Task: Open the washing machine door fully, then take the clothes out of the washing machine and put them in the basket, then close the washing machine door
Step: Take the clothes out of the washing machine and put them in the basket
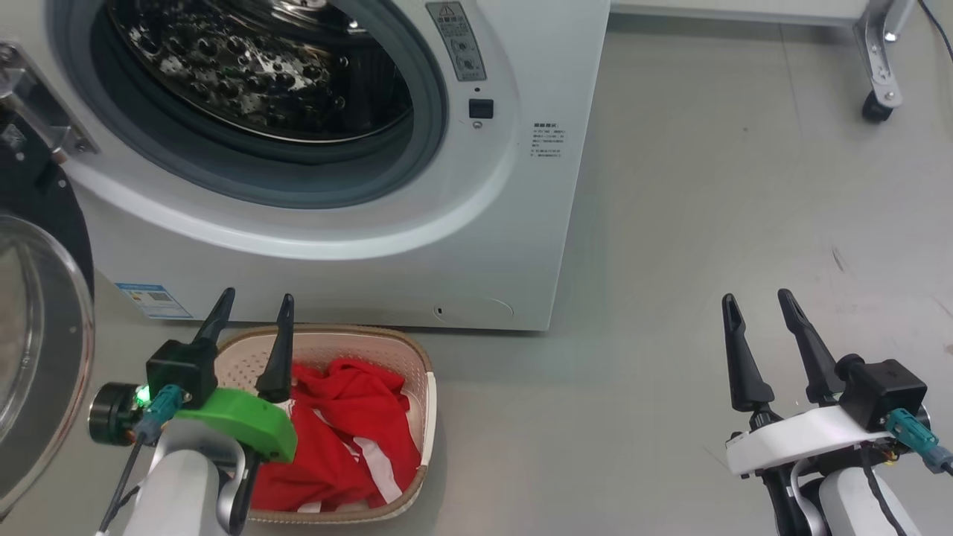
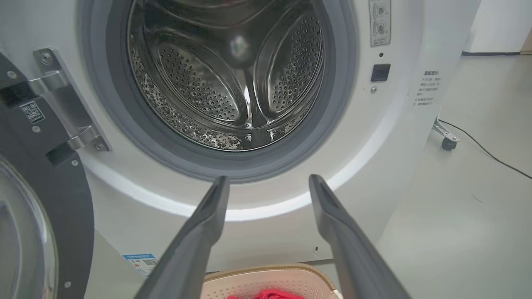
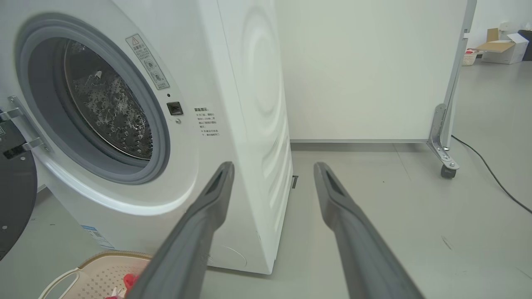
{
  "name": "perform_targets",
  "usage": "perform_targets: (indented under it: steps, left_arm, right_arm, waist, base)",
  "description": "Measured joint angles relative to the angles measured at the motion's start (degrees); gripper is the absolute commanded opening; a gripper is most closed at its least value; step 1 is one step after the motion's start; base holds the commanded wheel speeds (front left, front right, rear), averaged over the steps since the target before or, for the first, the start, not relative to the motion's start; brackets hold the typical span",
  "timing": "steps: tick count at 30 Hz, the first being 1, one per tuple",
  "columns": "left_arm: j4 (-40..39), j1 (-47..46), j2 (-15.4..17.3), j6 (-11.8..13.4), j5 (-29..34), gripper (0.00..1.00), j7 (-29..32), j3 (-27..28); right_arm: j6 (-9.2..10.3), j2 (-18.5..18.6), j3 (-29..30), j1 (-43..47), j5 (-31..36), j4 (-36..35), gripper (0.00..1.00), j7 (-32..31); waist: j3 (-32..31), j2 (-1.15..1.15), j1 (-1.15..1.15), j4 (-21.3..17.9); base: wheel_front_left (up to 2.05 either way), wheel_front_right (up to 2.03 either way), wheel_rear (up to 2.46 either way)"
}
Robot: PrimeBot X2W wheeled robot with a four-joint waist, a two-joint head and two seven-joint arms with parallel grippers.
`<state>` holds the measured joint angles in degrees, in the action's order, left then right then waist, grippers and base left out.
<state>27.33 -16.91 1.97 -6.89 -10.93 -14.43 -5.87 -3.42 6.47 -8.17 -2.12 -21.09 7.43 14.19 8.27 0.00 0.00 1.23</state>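
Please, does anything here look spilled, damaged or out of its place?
Nothing stands out. The bright red striped garment lies heaped inside the small cream perforated plastic basket, none of it on the grey floor. The steel perforated drum looks empty, and the round black-rimmed glass door stands open, not yet closed.

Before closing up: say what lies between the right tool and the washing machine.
Bare floor lies between right tool and washing machine, in the head view.
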Motion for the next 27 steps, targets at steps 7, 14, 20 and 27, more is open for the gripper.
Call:
perform_targets:
  steps: [7, 14, 20, 27]
  left_arm:
    - [-3.9, 4.7, 0.0, 0.0, -1.3, 1.0, 0.0, 1.2]
    - [-6.5, 8.9, 0.0, 0.3, -1.3, 1.0, 0.0, 1.5]
    - [-8.8, 10.5, 0.0, 0.3, -1.7, 1.0, 0.0, 0.8]
    - [-11.0, 12.1, 0.0, 0.6, -1.7, 1.0, 0.0, 0.3]
  right_arm:
    - [0.04, -0.3, 0.1, 2.8, -0.1, -0.8, 1.0, 0.0]
    - [0.14, -0.5, 0.0, 3.9, -0.1, -1.7, 1.0, 0.0]
    - [0.65, -0.6, 0.5, 5.2, -0.1, -2.5, 1.0, 0.0]
    - [1.57, -0.6, 0.7, 5.4, -0.1, -3.4, 1.0, 0.0]
  waist:
    - [-4.1, 0.0, 0.0, 1.5]
    - [-6.3, 0.0, 0.0, 1.8]
    - [-6.5, 0.0, 0.0, 1.3]
    - [-6.4, 0.0, 0.0, 0.7]
  base:
    - [0.0, 0.0, 0.0]
    - [0.0, 0.0, 0.0]
    - [0.0, 0.0, 0.0]
    - [0.0, 0.0, 0.0]
